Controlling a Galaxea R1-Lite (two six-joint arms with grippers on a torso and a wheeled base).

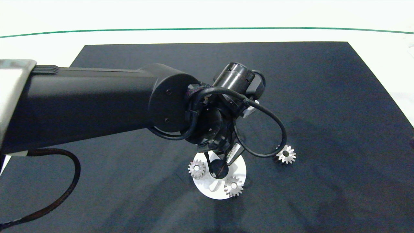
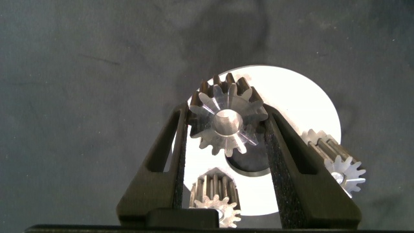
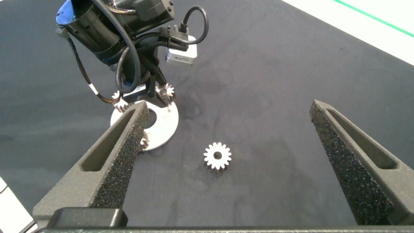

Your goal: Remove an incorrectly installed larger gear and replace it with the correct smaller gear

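While left claw (image 2: pixel 226 133) clamps larger gear (image 2: pixel 228 123), above white disc (image 2: pixel 304 110)

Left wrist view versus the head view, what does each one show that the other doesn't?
Only the left wrist view shows the left gripper with its jaws shut on the larger gear above the white disc; in the head view the arm hides that gear. Only the head view shows the loose smaller gear lying on the black mat, off the disc. Both show the disc and two compact gears at its edge.
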